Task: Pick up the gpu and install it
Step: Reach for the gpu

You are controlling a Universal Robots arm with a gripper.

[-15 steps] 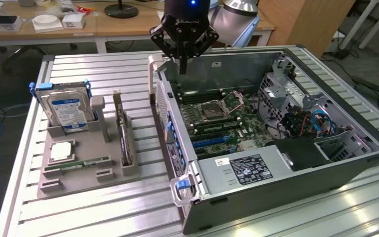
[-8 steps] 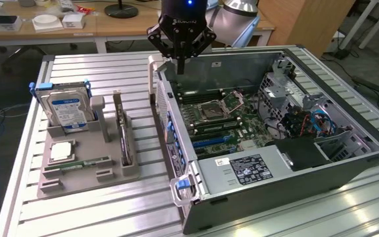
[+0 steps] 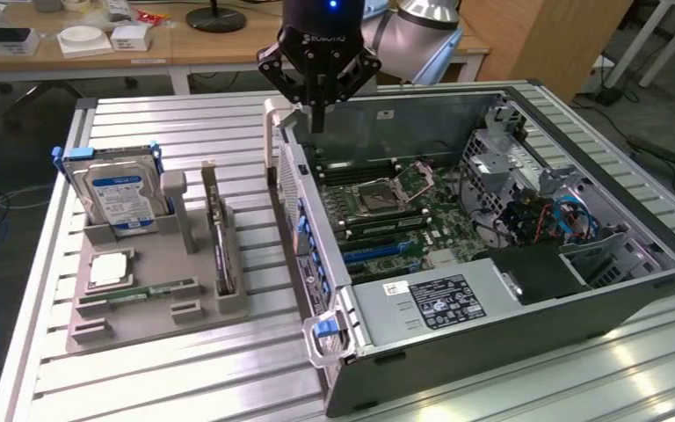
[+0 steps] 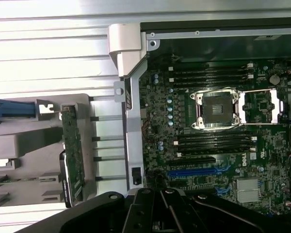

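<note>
From my station I see the hand hanging above the open computer case, over the case wall that faces the parts holder, its fingers drawn together with nothing between them. The gpu is not picked up: it stands on edge in a slot of the grey holder on the table, at the exterior view's left of the case and well apart from the hand. In the wrist view the gpu shows as a green strip in the grey holder at the left, and the hand hangs over the motherboard. A blue-labelled hard drive stands in the same holder.
</note>
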